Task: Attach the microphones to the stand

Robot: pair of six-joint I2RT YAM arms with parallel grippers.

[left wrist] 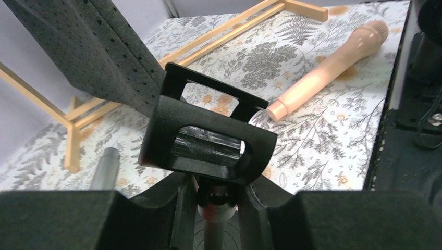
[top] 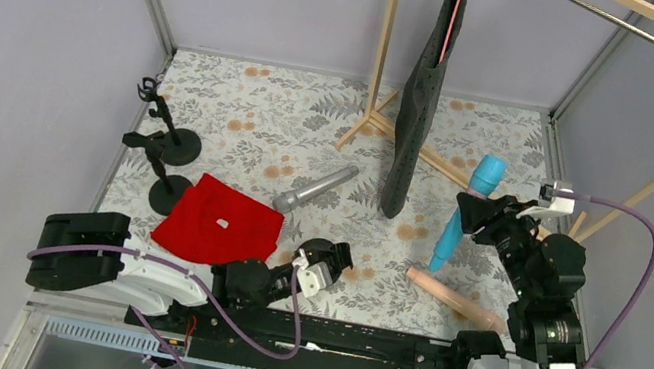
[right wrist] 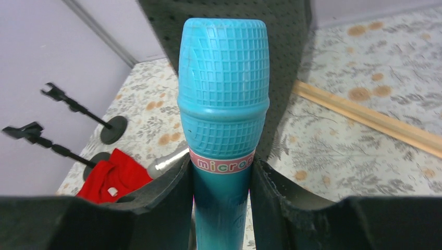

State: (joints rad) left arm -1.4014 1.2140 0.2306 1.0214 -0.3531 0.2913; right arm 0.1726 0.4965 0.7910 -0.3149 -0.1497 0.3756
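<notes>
We found the right end effector (right wrist: 221,190) clamped on the cyan-blue microphone (right wrist: 224,94). Its two fingers pressed against the handle just below the printed band. The microphone was lifted off the bench (top: 264,113) with its ribbed head uppermost and the handle slanting down, above the right side of the bench and just beside the dark perforated garment (top: 417,109). That garment hung from the wooden rack (top: 383,52) at the far edge.

The left end effector (left wrist: 213,205) was low over the middle of the near edge. From its wrist view we saw its fingers close on either side of the neck of a black microphone stand (left wrist: 208,140), whose open clip pointed up. They seemed to be gripping the neck, though the contact itself lay in shadow.

The silver-grey microphone (top: 314,189) lay flat near the middle of the bench, its head toward the red cloth (top: 220,222) and close to the cloth's far corner. The peach-pink microphone (top: 453,298) lay flat by the near right corner, its butt end pointing toward the left end effector and its head close to the right arm's base.

Two more black stands (top: 160,130) stood upright along the left edge, their clips holding nothing. The nearer one's round base lay against the red cloth.
</notes>
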